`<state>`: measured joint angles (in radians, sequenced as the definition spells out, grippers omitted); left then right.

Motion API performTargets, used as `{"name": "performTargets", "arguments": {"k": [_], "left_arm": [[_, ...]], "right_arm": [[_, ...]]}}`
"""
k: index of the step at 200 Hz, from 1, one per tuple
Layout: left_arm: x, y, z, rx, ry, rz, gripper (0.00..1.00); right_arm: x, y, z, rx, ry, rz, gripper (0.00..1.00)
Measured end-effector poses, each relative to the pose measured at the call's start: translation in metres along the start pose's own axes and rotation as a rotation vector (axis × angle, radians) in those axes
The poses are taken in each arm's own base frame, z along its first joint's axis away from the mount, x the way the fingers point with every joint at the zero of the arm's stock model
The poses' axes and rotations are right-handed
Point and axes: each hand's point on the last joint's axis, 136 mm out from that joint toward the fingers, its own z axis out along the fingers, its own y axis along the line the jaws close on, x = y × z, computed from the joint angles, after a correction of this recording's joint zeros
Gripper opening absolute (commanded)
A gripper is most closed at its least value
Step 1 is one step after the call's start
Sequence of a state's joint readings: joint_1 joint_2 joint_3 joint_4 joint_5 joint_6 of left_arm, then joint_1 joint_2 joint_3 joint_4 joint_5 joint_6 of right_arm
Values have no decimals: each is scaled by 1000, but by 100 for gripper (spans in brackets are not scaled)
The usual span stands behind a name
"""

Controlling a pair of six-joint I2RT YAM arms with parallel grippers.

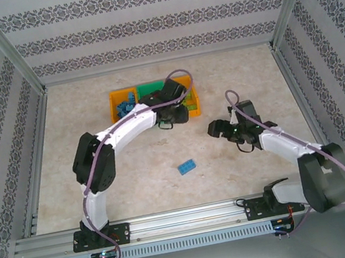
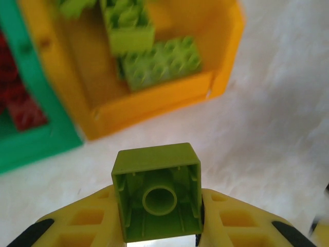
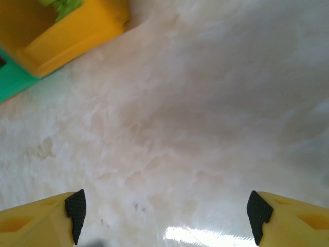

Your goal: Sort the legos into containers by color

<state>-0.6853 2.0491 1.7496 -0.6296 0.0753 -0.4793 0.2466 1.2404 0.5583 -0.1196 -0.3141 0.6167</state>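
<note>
The left gripper (image 2: pixel 159 218) is clamping a light green brick (image 2: pixel 157 190) between its yellow fingers, the brick's hollow underside turned toward the wrist camera. It is hovering just beside the near wall of the right orange bin (image 2: pixel 154 105), with pale table (image 2: pixel 267 128) showing around it. That bin is holding several more light green bricks (image 2: pixel 159 62), lying at mixed angles. Touching its left wall, the green middle bin (image 2: pixel 49 136) is holding red bricks (image 2: pixel 20 103). Seen from above, the three containers (image 1: pixel 195 105) are sitting in a row toward the far middle of the table, and the left orange bin (image 1: pixel 115 107) is holding blue bricks (image 1: pixel 129 102). A single blue brick (image 1: pixel 186 166) is lying flat on the table, well apart from the containers on their near side, between the two arms. The right gripper (image 3: pixel 167 216) is standing with its jaws wide apart and its black pads (image 3: pixel 76 212) gripping nothing. It is hanging over bare table to the right of the containers and a little nearer, with the corner of the right orange bin showing at the far left of its wrist view.
</note>
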Motion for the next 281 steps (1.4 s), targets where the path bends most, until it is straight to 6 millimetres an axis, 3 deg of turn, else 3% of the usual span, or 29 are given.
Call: {"name": "performTargets", "arguments": {"k": [31, 63, 82, 103, 121, 149, 176, 221, 247, 281], "left_arm": [[-51, -7, 14, 10, -61, 12, 31], [-83, 12, 31, -12, -87, -9, 40], [-88, 28, 39, -32, -78, -34, 56], [-87, 42, 44, -45, -60, -52, 70], [-86, 43, 44, -31, -53, -54, 100], [-83, 34, 39, 10, -55, -55, 100], [-70, 35, 24, 20, -39, -58, 99], [-67, 43, -34, 8, -119, -58, 99], [-59, 66, -63, -2, -169, -93, 99], [-33, 110, -62, -51, -148, -171, 100]], "right_arm": [[23, 18, -9, -5, -27, -109, 87], [47, 8, -12, 29, -50, -161, 89], [56, 9, -15, 39, -71, -204, 91], [62, 24, -18, 17, -96, -280, 96], [72, 33, -16, 11, -88, -342, 97], [91, 40, -3, 49, -27, -439, 98], [107, 62, 12, 70, 28, -529, 98], [130, 90, 32, 79, 87, -613, 98], [140, 93, 44, 108, 120, -640, 98], [146, 79, 54, 174, 157, -657, 95]]}}
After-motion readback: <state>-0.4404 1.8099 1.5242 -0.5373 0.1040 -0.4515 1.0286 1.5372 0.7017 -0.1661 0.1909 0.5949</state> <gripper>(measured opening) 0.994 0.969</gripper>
